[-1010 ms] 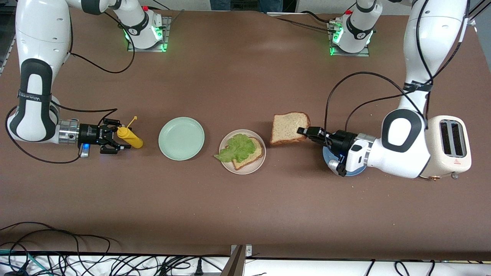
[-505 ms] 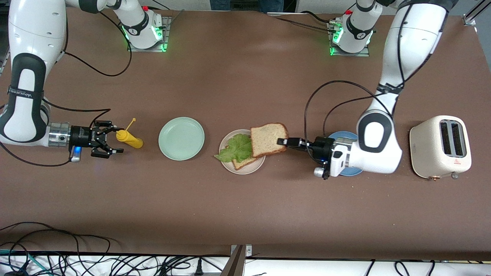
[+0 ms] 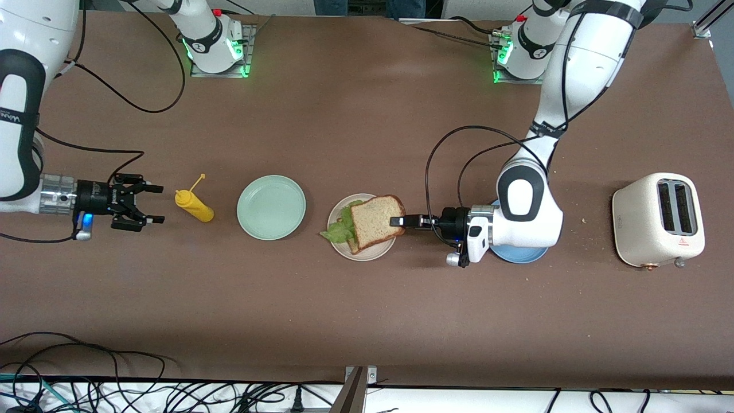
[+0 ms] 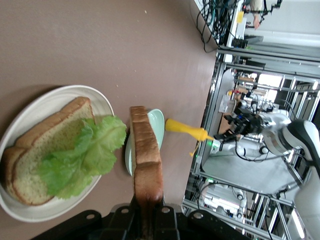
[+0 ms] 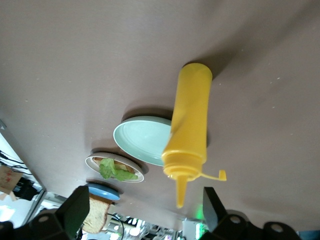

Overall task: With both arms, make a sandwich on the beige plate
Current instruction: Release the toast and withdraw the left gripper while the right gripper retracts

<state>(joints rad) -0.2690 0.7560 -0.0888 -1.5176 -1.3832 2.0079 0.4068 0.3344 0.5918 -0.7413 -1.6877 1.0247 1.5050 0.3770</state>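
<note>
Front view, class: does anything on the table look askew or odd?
Mostly tidy. The ruffled green lettuce leaf hangs over the round beige plate's rim.

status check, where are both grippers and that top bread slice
Left gripper shut on tan top bread slice, over lettuce on round beige plate. Right gripper open beside yellow squeeze bottle. Nothing in the way.
</note>
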